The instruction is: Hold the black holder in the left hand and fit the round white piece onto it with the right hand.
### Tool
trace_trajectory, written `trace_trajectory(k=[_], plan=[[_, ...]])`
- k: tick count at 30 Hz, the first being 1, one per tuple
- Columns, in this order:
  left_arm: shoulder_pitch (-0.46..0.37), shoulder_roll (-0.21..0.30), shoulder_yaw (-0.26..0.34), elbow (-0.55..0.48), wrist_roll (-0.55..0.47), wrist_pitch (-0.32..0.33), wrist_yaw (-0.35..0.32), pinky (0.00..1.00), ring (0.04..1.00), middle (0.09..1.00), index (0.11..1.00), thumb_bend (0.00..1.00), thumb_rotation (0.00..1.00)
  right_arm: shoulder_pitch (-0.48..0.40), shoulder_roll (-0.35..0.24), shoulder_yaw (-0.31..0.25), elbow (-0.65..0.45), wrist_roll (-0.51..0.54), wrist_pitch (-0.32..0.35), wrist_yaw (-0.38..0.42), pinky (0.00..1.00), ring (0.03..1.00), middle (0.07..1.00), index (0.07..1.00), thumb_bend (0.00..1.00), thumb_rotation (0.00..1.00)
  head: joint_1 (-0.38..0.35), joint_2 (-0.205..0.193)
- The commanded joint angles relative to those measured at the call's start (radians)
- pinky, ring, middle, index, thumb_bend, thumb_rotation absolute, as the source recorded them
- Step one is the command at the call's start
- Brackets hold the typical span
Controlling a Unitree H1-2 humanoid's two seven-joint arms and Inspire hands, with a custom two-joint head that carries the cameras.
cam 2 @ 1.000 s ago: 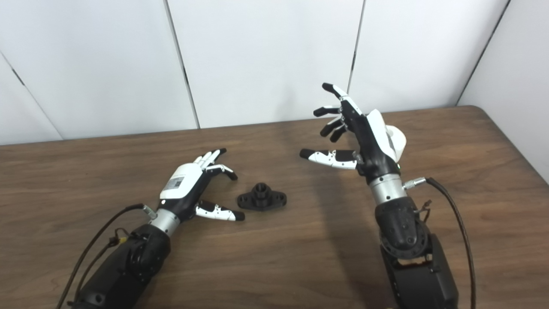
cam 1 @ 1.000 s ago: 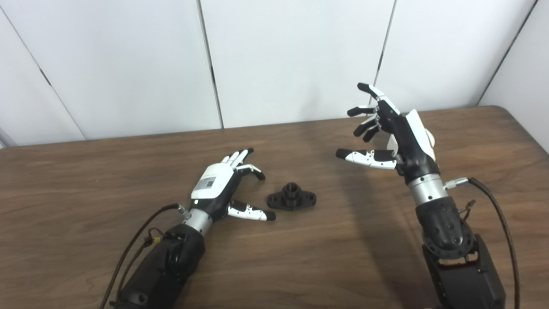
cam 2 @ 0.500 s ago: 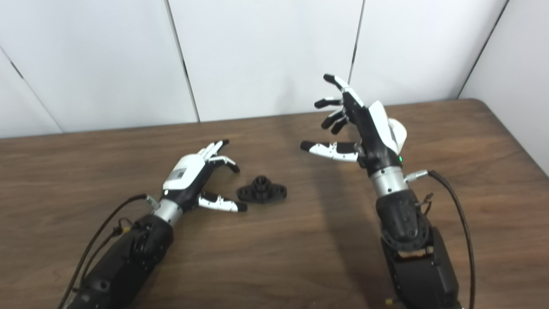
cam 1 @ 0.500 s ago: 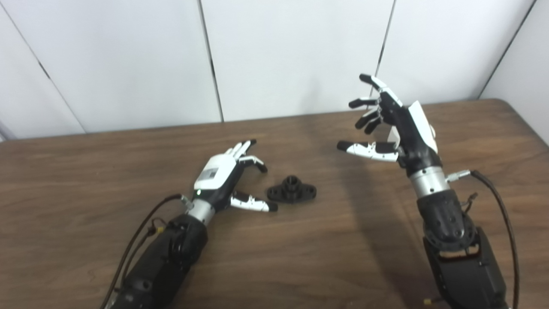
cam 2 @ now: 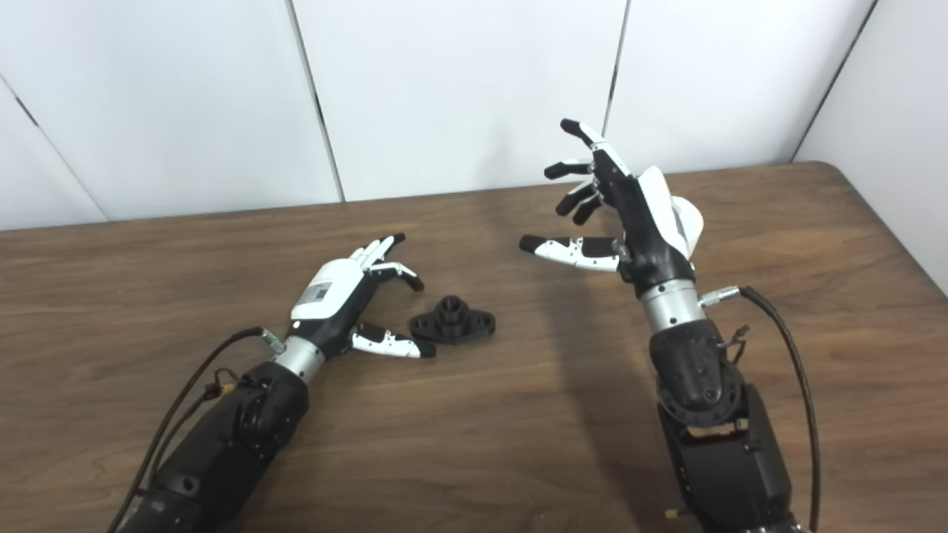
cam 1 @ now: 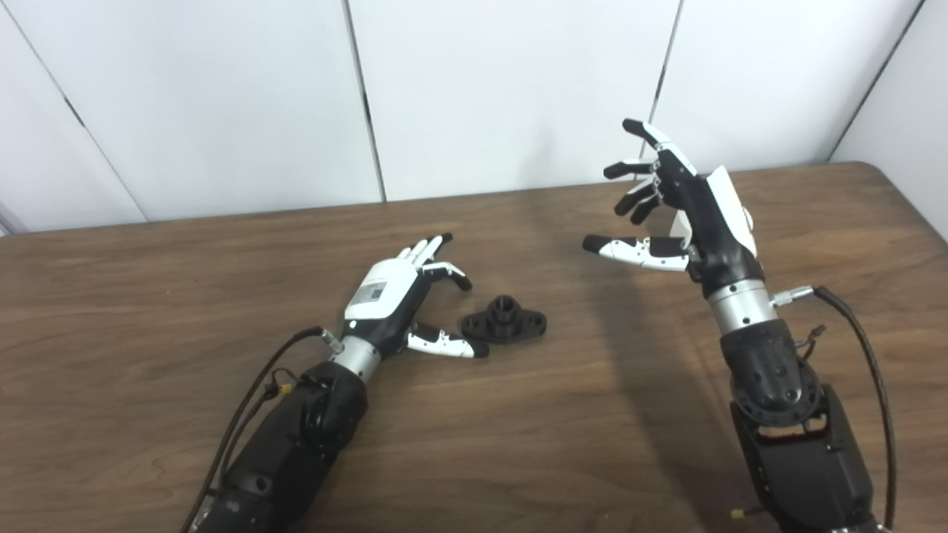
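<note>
Round white piece [cam 2: 689, 222] mostly hidden behind raised, open right robot hand [cam 2: 637, 222]; open left robot hand [cam 1: 404, 296] beside black holder [cam 1: 504, 327] on desk [cam 1: 148, 296]

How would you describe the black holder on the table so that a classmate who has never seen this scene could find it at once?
Start at the brown wooden table and find the left hand, open and low over the wood. Just beyond its thumb tip lies the small black plastic holder. It is a flat oval base with a short round stub standing up from its middle, and it is the only loose dark thing on the tabletop.
</note>
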Motion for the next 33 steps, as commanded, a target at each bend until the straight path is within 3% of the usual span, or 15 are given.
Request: trace_trajectory(k=[1, 18, 24, 25, 26, 29, 33], plan=[[0.017, -0.032, -0.028, -0.004, 0.003, -0.018, -0.021, 1.00, 1.000, 0.995, 0.645, 1.00, 0.29, -0.032, -0.015, -0.005, -0.025, -0.004, -0.018, -0.005, 0.38, 0.495, 0.684, 0.896, 0.60, 0.16, 0.001, 0.004], [0.022, -0.043, -0.039, 0.008, 0.002, -0.035, -0.025, 1.00, 1.000, 1.000, 0.643, 1.00, 0.28, -0.031, -0.017, -0.006, -0.027, -0.001, -0.019, -0.004, 0.39, 0.501, 0.686, 0.897, 0.60, 0.17, -0.002, 0.006], [0.016, -0.044, -0.026, 0.052, -0.011, -0.056, -0.008, 1.00, 1.000, 0.974, 0.530, 1.00, 0.26, -0.031, -0.016, -0.007, -0.026, 0.001, -0.021, -0.005, 0.39, 0.499, 0.683, 0.896, 0.60, 0.16, -0.002, 0.005], [0.015, -0.044, -0.024, 0.057, -0.013, -0.058, -0.007, 1.00, 1.000, 0.967, 0.503, 0.72, 0.16, -0.030, -0.016, -0.007, -0.027, 0.001, -0.021, -0.005, 0.39, 0.499, 0.683, 0.896, 0.60, 0.16, -0.002, 0.005], [0.016, -0.042, -0.021, 0.059, -0.018, -0.058, -0.010, 1.00, 1.000, 0.965, 0.493, 0.62, 0.12, -0.030, -0.017, -0.007, -0.027, 0.001, -0.021, -0.005, 0.39, 0.499, 0.683, 0.896, 0.60, 0.16, -0.002, 0.004], [0.018, -0.038, -0.018, 0.055, -0.018, -0.050, -0.012, 1.00, 1.000, 0.936, 0.480, 0.53, 0.08, -0.028, -0.018, -0.007, -0.028, -0.002, -0.020, -0.006, 0.39, 0.506, 0.688, 0.899, 0.60, 0.17, -0.002, 0.004], [0.023, -0.033, -0.021, 0.036, 0.001, -0.022, -0.013, 1.00, 1.000, 0.895, 0.476, 0.52, 0.08, -0.029, -0.019, -0.008, -0.027, -0.002, -0.025, -0.008, 0.39, 0.499, 0.684, 0.894, 0.60, 0.18, -0.004, 0.007]])
